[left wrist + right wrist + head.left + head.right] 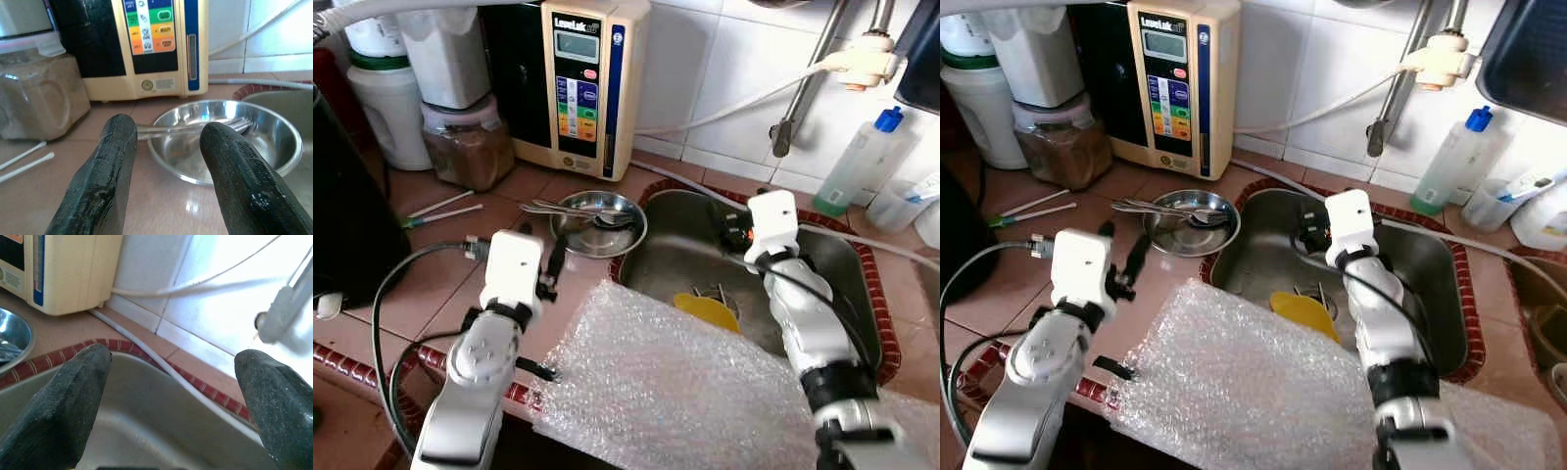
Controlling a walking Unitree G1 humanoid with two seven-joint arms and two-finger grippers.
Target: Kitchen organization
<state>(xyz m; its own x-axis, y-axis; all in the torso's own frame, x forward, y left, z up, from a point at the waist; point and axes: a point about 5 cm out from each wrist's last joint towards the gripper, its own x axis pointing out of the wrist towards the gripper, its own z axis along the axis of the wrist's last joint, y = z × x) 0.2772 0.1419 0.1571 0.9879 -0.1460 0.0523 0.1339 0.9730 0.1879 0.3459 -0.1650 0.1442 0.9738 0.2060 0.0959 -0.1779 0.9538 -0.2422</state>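
Nearest the robot, a crinkled sheet of clear bubble wrap lies over the front edge of the terracotta-tiled counter and the near corner of the sunken stainless-steel sink; it looks light, soft and floppy, so a pinch at a free edge would likely lift it, though it would sag and drag. Just beyond it, in the basin, sits a round yellow disc, partly hidden, beside some cutlery too small to make out. The left gripper hovers low over the counter with its two black fingers parted to a moderate gap, holding nothing and touching nothing, aimed at the shallow round stainless-steel bowl standing on the tiles just beside the sink's rim. That bowl is probably light, rigid and slick, with a thin lip that is the sensible place to clamp; the long metal utensils lying loose across it would likely slide or clatter if it tips. The right gripper hangs over the sink's far side, fingers spread wide and empty. Farthest back stand a cream boxy water-ioniser unit and a lidded clear jar of brown powder against the white tiled wall.
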